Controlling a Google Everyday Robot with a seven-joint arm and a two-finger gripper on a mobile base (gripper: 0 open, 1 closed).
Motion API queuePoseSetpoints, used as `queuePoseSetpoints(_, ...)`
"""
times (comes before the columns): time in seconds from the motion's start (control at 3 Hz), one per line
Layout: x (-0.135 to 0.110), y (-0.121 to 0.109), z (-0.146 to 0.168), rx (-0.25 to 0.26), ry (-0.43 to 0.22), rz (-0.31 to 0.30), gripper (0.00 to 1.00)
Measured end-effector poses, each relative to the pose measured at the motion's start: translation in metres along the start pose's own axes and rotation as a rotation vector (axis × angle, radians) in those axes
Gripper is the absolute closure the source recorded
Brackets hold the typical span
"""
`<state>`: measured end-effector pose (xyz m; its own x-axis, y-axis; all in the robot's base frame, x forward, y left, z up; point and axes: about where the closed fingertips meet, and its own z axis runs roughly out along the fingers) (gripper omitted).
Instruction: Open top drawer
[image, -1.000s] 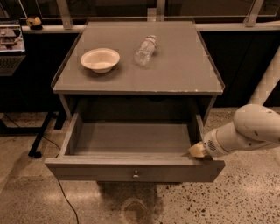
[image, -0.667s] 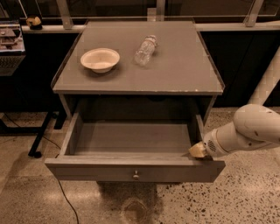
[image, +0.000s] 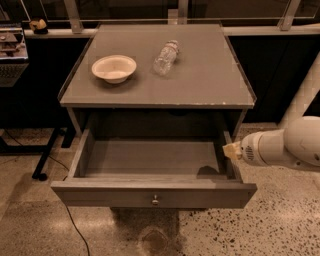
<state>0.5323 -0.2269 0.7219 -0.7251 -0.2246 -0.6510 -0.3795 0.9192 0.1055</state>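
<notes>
Drawer (image: 110, 195) is sitting well out from under the bench (image: 200, 85) top, with the grey inside on show, so I'd call the opening step basically done. The gripper (image: 231, 151) is at the drawer's right wall, roughly halfway back from the front panel. It's either touching the wall's top edge or just beside it, and I honestly can't tell which. I also can't tell from here whether it's open or closed.

The knob (image: 155, 200) is in the middle of the drawer front, well apart from the gripper. The bowl (image: 114, 67) and bottle (image: 165, 57) are on the bench above the drawer, out of the way.

Next move, I reckon, is to ease the gripper off to the drawer's right without bumping that wall and shoving the drawer back in.
</notes>
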Motion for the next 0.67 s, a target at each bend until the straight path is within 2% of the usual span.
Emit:
queuePoseSetpoints(0.33, -0.0247, -0.0058, -0.0196, 0.071, -0.066, 0.006, 0.81)
queuePoseSetpoints(0.67, -0.0267, -0.0057, -0.0208, 0.075, -0.071, 0.017, 0.58)
